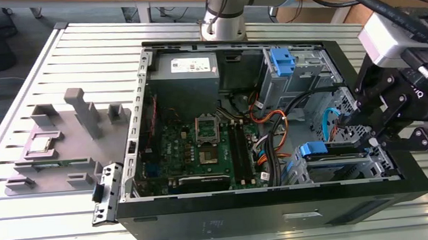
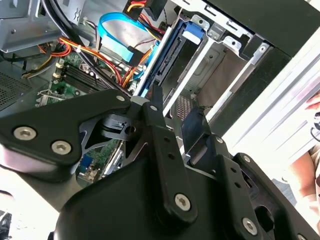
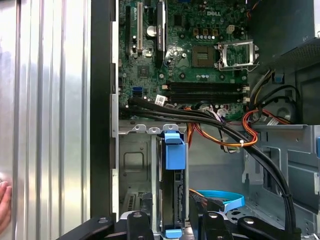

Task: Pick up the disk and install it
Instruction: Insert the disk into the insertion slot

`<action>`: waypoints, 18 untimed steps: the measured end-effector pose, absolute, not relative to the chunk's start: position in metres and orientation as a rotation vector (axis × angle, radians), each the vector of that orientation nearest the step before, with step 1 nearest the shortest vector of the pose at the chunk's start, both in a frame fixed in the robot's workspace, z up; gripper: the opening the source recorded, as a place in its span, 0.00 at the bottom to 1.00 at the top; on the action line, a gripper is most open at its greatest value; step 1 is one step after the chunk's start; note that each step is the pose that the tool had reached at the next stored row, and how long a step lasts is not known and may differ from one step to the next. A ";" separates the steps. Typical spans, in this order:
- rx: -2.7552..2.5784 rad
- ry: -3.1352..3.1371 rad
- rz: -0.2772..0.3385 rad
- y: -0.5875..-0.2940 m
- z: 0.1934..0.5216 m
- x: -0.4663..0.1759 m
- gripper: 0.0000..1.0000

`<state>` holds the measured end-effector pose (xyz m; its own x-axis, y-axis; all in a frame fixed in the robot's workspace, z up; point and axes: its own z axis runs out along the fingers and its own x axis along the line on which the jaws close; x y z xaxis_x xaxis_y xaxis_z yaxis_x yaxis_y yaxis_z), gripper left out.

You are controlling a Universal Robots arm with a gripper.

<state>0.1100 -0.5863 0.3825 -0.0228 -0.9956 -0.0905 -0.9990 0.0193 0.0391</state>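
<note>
The disk (image 1: pixel 338 153) sits on edge in a slot of the metal drive cage at the case's front corner, on the exterior view's right. Its blue carrier tab (image 3: pixel 174 150) sticks out toward the motherboard. In both wrist views the dark drive body (image 3: pixel 172 195) runs along the slot, with its blue frame (image 2: pixel 167 55) showing. My gripper (image 1: pixel 369 136) hangs over the outer end of that slot. Its black fingers (image 2: pixel 156 112) stand apart on either side of the disk's end, open, with nothing pinched between them in the second wrist view.
The open computer case (image 1: pixel 277 196) lies on a slatted metal table (image 1: pixel 86 55). Black, orange and blue cables (image 3: pixel 235 130) cross beside the cage. A second blue carrier (image 1: pixel 281 61) sits in the upper bay. Grey fixtures (image 1: pixel 61 144) stand on the exterior view's left. A person's hand (image 3: pixel 4 200) rests by the case.
</note>
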 end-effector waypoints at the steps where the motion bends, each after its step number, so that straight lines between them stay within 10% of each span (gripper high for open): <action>1: -2.169 2.216 0.141 -0.586 0.381 0.110 0.42; 18: -2.170 2.216 0.138 -0.586 0.364 0.107 0.42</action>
<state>0.1069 -0.5863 0.3635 -0.0227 -0.9958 -0.0887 -0.9991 0.0194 0.0377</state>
